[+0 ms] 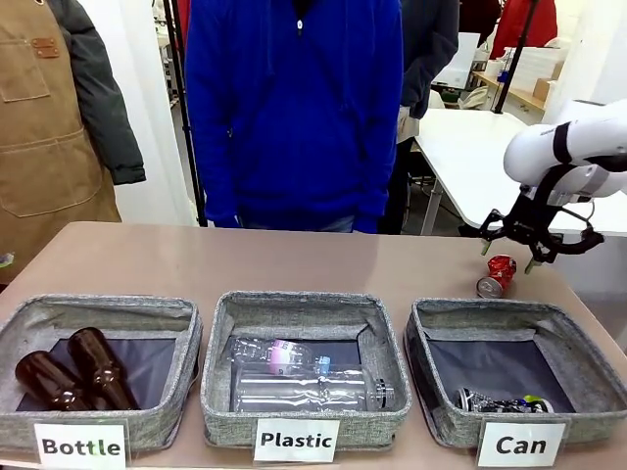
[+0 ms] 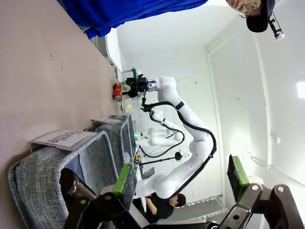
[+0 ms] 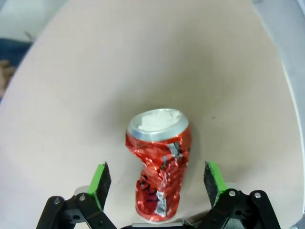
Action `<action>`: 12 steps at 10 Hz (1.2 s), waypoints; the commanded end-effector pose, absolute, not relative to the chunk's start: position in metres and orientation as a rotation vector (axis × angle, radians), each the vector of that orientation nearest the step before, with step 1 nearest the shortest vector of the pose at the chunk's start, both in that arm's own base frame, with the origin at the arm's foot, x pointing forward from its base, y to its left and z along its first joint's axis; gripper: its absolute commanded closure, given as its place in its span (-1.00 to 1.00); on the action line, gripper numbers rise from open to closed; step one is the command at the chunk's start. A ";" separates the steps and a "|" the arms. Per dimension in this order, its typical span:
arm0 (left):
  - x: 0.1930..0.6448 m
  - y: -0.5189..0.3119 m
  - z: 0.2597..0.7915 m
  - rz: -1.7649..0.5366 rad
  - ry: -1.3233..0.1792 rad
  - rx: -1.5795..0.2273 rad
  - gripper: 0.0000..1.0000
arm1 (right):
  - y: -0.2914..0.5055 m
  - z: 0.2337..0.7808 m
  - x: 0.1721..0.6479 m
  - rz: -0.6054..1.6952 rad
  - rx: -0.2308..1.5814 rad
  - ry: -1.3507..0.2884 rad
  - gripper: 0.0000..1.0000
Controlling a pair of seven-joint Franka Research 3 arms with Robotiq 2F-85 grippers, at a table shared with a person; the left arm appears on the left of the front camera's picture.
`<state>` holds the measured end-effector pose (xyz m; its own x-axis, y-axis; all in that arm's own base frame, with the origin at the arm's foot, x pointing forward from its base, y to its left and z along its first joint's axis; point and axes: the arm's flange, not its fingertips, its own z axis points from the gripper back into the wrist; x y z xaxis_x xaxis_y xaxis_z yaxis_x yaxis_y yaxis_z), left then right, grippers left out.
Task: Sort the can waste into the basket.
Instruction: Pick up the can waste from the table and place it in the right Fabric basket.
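The step in hand looks like the pickup of the red can (image 3: 159, 164), the one piece of can waste not yet sorted. The right end effector (image 3: 158, 183) hangs over it with jaws spread wide and nothing between the pads but air; in the right wrist view the can lies on the counter (image 3: 86, 95) midway between the two green pads (image 3: 100, 179), clear of both, its silver end pointing away from the end effector. From the front, the can (image 1: 498, 275) sits just below and slightly to the left of that end effector (image 1: 536, 237), on the counter just beyond the far wall of the Can basket (image 1: 490, 311). The black can (image 1: 500, 402) already lies inside that basket, at its near side. The left end effector (image 2: 183, 179) is also open and empty, hovering by the Bottle basket (image 2: 57, 164), well apart from the work. The next move, as I judge it, calls for a straight descent until the pads flank the crumpled middle, then a close. The dented wall may shift or twist as the pads meet it, so a centred squeeze matters. After that, a lift and a short carry toward the robot's side over the basket rim.
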<state>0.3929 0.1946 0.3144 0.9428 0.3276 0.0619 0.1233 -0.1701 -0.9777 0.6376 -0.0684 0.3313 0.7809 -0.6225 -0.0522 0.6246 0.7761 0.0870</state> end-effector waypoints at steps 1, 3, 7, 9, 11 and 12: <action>0.389 0.193 0.320 0.198 -0.335 -1.741 -1.00 | -0.067 0.325 0.648 -0.656 0.115 0.085 -1.00; 0.389 0.193 0.320 0.198 -0.335 -1.741 -1.00 | -0.062 0.315 0.649 -0.662 0.106 0.112 -1.00; 0.389 0.193 0.320 0.198 -0.335 -1.741 -1.00 | -0.056 0.311 0.650 -0.673 0.054 0.120 -1.00; 0.389 0.193 0.320 0.198 -0.335 -1.741 -1.00 | -0.054 0.309 0.650 -0.677 0.034 0.120 0.13; 0.389 0.193 0.320 0.198 -0.335 -1.741 -1.00 | -0.054 0.310 0.649 -0.685 0.027 0.112 0.23; 0.389 0.193 0.320 0.198 -0.335 -1.741 -1.00 | -0.053 0.311 0.649 -0.684 0.025 0.108 1.00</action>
<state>0.3929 0.1946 0.3144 0.9428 0.3276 0.0619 0.1233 -0.1701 -0.9777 0.6435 -0.0559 0.3065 0.7828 -0.6087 -0.1292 0.6166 0.7868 0.0290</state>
